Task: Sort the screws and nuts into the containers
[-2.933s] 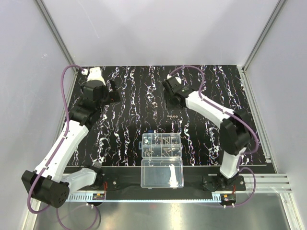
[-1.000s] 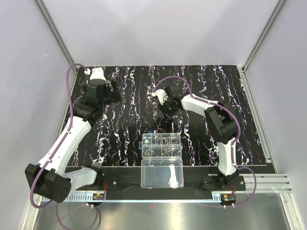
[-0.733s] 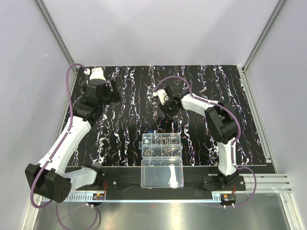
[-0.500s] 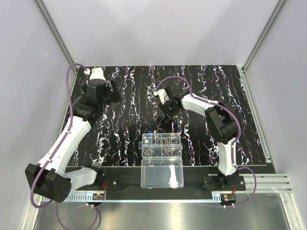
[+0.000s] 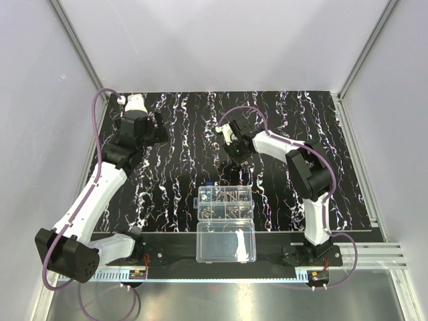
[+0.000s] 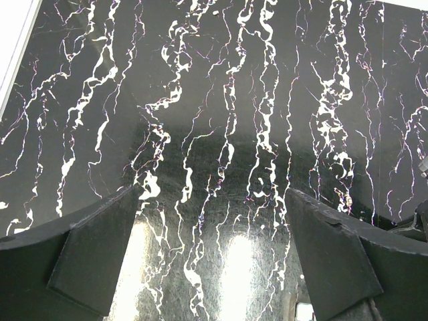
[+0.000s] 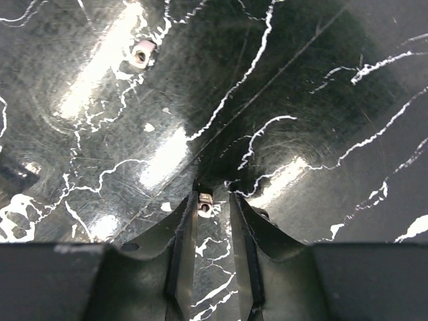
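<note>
The black, white-streaked mat (image 5: 194, 130) fills the table. The left arm (image 5: 100, 190) stays parked at the far left. The right arm (image 5: 281, 144) has come down towards the mat over the past few seconds. It now bends down onto the mat just beyond the containers (image 5: 225, 202), whose clear lid half (image 5: 226, 242) lies open on the near side. In the last second that arm barely moves, so it appears to have finished reaching and begun picking.

The left gripper (image 6: 214, 194) hangs over bare mat with its jaws spread wide and nothing between them. The right gripper (image 7: 212, 200) is down at the mat, its jaws drawn narrow but not pressed together. A tiny silvery piece (image 7: 205, 203) sits between the tips, close against one of the fingers (image 7: 184, 241), with a dark gap to the other. It is bracketed, not yet pinched. It looks slightly longer along the fingers than across them, though it is too small to tell head from tip, or screw from nut.

A nut (image 7: 140, 55) lies well apart on the mat, flat, its hole facing up.
</note>
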You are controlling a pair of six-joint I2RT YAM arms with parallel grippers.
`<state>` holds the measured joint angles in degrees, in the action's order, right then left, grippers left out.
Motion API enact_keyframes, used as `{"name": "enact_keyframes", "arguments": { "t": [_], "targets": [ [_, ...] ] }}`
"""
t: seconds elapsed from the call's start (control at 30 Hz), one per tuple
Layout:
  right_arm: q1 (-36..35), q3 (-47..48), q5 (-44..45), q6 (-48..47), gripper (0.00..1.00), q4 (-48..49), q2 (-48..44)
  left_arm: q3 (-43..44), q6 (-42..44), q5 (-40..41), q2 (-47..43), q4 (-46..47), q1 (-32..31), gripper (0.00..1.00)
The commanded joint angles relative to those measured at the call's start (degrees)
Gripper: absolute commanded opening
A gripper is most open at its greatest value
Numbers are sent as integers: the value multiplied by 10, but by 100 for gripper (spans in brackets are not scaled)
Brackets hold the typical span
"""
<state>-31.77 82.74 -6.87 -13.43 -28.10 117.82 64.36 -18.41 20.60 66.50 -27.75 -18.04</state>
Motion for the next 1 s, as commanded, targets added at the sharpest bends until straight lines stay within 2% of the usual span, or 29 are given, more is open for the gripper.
{"name": "enact_keyframes", "arguments": {
  "t": [0.0, 0.17, 0.3, 0.4, 0.43, 0.57, 0.83, 0.97],
  "targets": [
    [1, -8, 43, 9, 34, -50, 7, 18, 7, 4, -5, 16, 2, 99],
    [0, -16, 42, 14, 34, -47, 2, 18, 7, 3, -5, 16, 3, 99],
    [-7, -10, 52, 15, 30, -50, 9, 18, 7, 3, -7, 16, 3, 99],
    [-13, -11, 57, 19, 19, -48, 14, 18, 7, 3, -8, 16, 3, 99],
    [-15, -12, 56, 21, 12, -45, 13, 18, 7, 3, -7, 16, 2, 99],
    [-22, -20, 48, 34, 2, -33, -10, 18, 7, 4, -8, 16, 2, 99],
    [-25, -28, -12, 70, 0, -20, -141, 18, 6, 1, -23, 17, 3, 99],
    [-72, -38, -7, 82, 0, -32, -198, 20, 1, -2, -30, 14, 3, 99]
  ]
}}
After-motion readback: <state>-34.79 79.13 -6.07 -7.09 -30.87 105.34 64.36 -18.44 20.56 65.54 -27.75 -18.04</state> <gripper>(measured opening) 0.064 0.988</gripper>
